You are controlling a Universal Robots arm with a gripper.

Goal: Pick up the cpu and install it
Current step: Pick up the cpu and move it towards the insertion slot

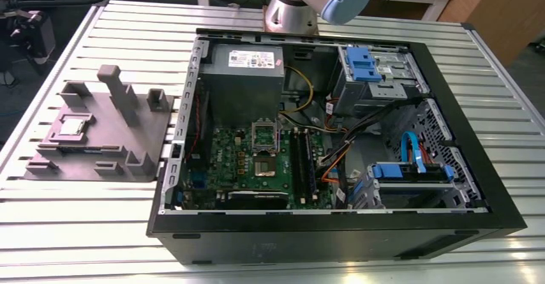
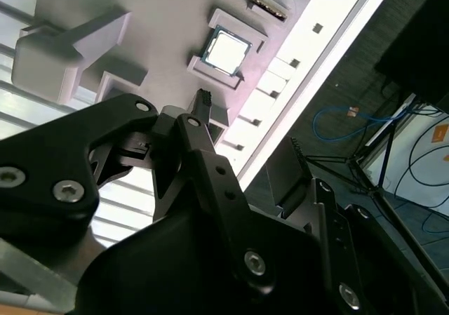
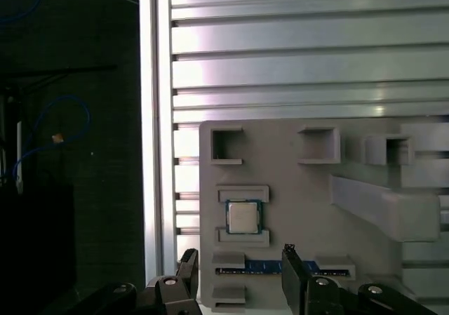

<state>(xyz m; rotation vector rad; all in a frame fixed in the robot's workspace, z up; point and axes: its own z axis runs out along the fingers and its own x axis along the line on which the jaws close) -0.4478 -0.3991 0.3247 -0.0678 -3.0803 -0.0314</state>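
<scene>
cpu [image 3: 243, 217] sits flat in a little recess on the grey holder block [image 3: 302, 189], prob so it can't slide. In the exterior view that's 9 o'clock from the open pc case [image 1: 341, 137]. Gripper [image 3: 238, 257] hangs off to the side of it, fingers apart, nothing held. Slatted alu table [image 3: 309, 48], dark floor [image 3: 70, 224] past its edge.

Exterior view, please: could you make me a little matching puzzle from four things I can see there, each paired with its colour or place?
Things:
1. cpu
2. holder block
3. computer case
4. motherboard

Descriptions:
A. green, inside the case
B. black, lying open on the table
C. small silvery square, seated in a recess of the block
D. grey, with upright posts

Pairs: 1-C, 2-D, 3-B, 4-A.
</scene>
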